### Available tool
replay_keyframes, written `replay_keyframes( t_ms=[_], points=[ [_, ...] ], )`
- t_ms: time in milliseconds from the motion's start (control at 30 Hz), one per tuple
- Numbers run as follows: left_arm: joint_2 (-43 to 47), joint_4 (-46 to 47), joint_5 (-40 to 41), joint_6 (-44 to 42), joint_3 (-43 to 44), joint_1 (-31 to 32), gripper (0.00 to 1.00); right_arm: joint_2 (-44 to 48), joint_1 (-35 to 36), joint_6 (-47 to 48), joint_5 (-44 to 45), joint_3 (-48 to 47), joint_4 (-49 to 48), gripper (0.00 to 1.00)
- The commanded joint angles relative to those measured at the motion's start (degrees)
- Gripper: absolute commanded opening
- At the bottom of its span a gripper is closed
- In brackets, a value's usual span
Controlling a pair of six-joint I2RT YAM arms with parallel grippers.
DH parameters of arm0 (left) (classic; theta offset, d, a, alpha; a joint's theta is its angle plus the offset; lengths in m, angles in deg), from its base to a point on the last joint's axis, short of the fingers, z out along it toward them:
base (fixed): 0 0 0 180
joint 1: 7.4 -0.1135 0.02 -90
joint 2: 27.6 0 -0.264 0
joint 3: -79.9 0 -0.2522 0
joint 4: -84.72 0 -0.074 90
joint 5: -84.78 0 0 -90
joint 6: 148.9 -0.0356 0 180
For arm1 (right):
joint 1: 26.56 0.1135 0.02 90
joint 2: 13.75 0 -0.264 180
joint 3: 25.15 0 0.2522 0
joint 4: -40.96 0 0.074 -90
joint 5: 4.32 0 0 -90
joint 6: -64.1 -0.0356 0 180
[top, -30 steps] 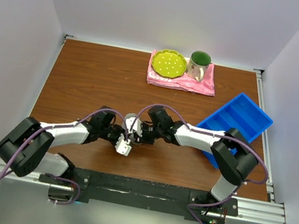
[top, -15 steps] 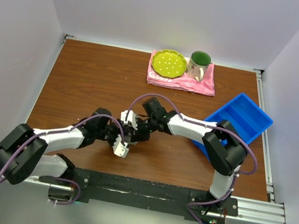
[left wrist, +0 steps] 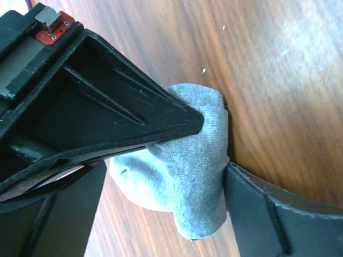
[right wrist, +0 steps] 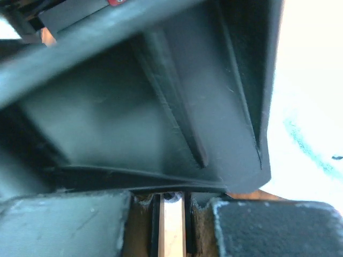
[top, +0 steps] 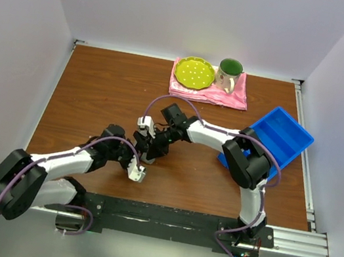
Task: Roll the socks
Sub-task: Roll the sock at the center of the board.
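The sock (left wrist: 182, 182) is a bunched grey knit lump lying on the wooden table (left wrist: 278, 80). My left gripper (left wrist: 214, 147) is open around it: one finger (left wrist: 118, 112) is at the sock's left and the other finger (left wrist: 268, 214) touches its right side. In the top view the sock (top: 138, 174) shows as a small pale bundle at the left gripper (top: 135, 164), near the table's front edge. My right gripper (top: 149, 150) is shut on the sock's top, pinching it. In the right wrist view the right gripper (right wrist: 171, 201) shows only dark fingers and a thin slit of wood.
A pink cloth (top: 227, 98) at the back holds a yellow-green plate (top: 193, 72) and a mug (top: 229, 74). A blue compartment tray (top: 277, 137) lies at the right, partly under the right arm. Both forearms cross the table's near middle.
The left jaws have opened wide, letting go of the sock. The left arm has drawn back toward the near left, and the right gripper has shifted left.
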Motion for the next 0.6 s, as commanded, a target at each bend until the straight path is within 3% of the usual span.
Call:
replay_keyframes(
  t_ms=[0, 567],
  points=[
    [-0.70, -7.40, 1.01, -3.11, -3.23, 0.70, 0.99, -5.47, 1.75, -2.85, -1.71, -3.72, 2.92, 0.00],
    [1.68, -9.59, 6.12, -9.62, -7.63, 0.70, 0.97, -15.94, -5.28, -11.90, -6.28, -14.70, 7.40, 0.00]
  ],
)
